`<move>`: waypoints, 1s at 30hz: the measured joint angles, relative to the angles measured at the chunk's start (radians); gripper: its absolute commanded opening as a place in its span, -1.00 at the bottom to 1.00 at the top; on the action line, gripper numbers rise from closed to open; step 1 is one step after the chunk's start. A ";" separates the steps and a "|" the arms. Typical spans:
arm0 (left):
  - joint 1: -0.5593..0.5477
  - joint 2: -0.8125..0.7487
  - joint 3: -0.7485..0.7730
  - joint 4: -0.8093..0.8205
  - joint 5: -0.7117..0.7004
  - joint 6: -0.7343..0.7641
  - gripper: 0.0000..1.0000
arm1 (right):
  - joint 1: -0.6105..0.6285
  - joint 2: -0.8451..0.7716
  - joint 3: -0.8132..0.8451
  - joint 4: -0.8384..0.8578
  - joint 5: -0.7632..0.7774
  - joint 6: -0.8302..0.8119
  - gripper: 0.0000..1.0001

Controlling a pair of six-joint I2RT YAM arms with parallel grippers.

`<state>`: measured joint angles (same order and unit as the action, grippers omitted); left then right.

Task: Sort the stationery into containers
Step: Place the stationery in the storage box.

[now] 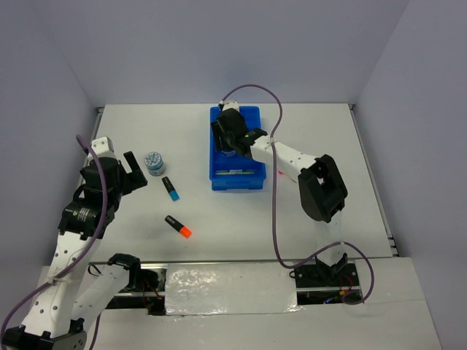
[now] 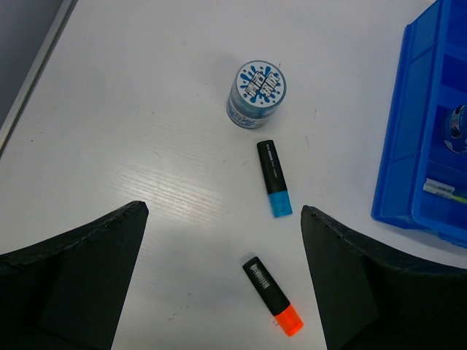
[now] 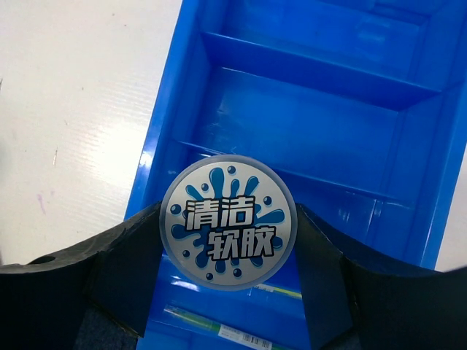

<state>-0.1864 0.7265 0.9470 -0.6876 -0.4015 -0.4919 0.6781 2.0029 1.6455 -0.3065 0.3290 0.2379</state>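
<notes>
The right end effector [image 1: 232, 137] is clamped on a round tub [image 3: 230, 233]. Its fingers press the tub's sides so that the splash-patterned lid faces up, over the blue tray [image 1: 237, 184] at the upper centre of the overhead view. In the right wrist view the tub sits low in the frame, just above the compartment holding the thin pale sticks [image 3: 219, 324]. Whether it already rests on the tray floor cannot be told. Held level like this, it looks lined up for release into a bare compartment. The left end effector [image 2: 222, 219] hovers with its jaws wide apart at the left of the overhead view. Below it, the second tub [image 2: 257, 91], the blue-ended marker [image 2: 273, 179] and the orange-ended marker [image 2: 271, 295] lie loose on the white surface [image 2: 146, 109]. It is probably staged there for the next pick.
</notes>
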 measured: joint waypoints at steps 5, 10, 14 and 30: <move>0.000 0.008 0.000 0.000 0.003 0.002 0.99 | 0.000 0.000 -0.002 0.016 -0.001 0.001 -0.98; 0.000 0.010 0.000 0.000 0.006 0.017 0.99 | 0.000 0.000 -0.013 0.029 -0.005 0.008 -0.98; 0.000 0.010 0.000 0.000 0.007 0.018 0.99 | 0.000 -0.002 -0.046 0.053 -0.010 0.015 -0.98; 0.001 0.023 0.000 0.000 0.015 0.019 0.99 | 0.000 -0.001 -0.113 0.063 -0.027 0.028 0.40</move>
<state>-0.1856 0.7494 0.9470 -0.6872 -0.3866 -0.4732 0.6781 2.0018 1.5330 -0.2432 0.3019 0.2661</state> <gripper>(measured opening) 0.994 0.722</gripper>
